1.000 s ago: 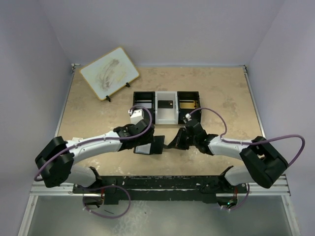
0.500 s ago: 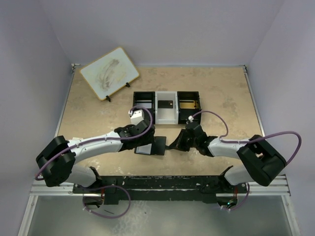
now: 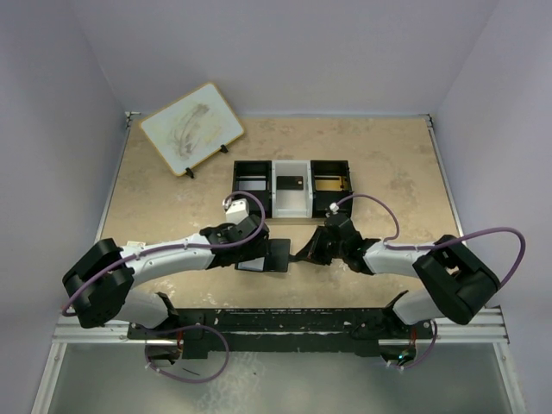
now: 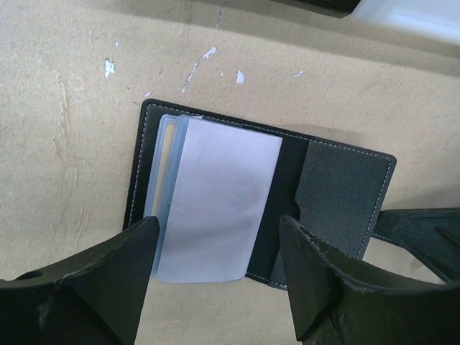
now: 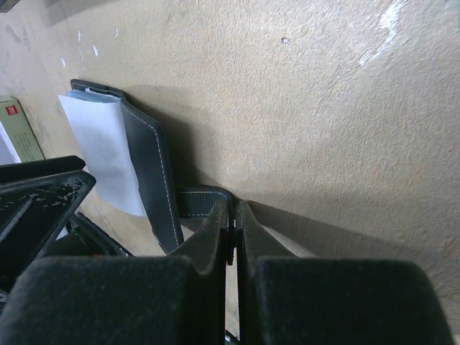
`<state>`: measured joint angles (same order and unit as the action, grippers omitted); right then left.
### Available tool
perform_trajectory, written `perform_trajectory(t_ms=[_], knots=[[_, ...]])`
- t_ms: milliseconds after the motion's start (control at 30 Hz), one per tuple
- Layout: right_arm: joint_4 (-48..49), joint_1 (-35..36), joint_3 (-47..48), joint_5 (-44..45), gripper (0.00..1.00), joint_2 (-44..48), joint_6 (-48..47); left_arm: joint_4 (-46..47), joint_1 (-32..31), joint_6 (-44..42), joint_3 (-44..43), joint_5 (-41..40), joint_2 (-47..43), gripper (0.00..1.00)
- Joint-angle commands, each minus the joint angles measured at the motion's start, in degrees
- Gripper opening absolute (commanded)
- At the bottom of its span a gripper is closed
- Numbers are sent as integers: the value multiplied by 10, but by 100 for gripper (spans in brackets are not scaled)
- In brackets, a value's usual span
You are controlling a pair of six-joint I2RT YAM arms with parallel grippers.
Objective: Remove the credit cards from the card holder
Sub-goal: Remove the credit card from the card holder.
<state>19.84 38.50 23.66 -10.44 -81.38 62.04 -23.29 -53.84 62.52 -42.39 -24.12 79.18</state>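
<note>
The card holder [image 4: 338, 194] lies open on the table, a black bifold with a grey inner flap on the right. Pale grey-blue credit cards [image 4: 215, 201] stick out of its left pocket, fanned toward me. My left gripper [image 4: 218, 224] is open, its two fingertips standing either side of the front card's near end without touching it. My right gripper [image 5: 231, 205] is shut on the card holder's black strap [image 5: 195, 201] at the right edge, holding that flap [image 5: 147, 165] tilted up. From above, both grippers meet at the card holder [image 3: 278, 254].
A black-and-white three-compartment tray [image 3: 250, 164] stands just behind the arms, with a dark item in its middle bin. A whiteboard on a stand [image 3: 191, 128] leans at the back left. A small pale box with a red mark [image 5: 16, 129] lies beside the card holder.
My left gripper has drawn slightly back toward the near edge and its jaws have widened a little. The right gripper keeps its grip on the strap and has hardly moved.
</note>
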Motion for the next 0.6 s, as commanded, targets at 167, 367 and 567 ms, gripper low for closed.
perform_trajectory(t_ms=[167,367,567], knots=[[-12,-1,3,-6,0,-18,-7,58,-5,-2,8,40,-15,63],[-13,0,12,-12,0,-40,-12,89,-5,-11,14,77,5,62],[-32,-1,29,-12,0,-55,-19,77,-5,-34,-6,88,9,63]])
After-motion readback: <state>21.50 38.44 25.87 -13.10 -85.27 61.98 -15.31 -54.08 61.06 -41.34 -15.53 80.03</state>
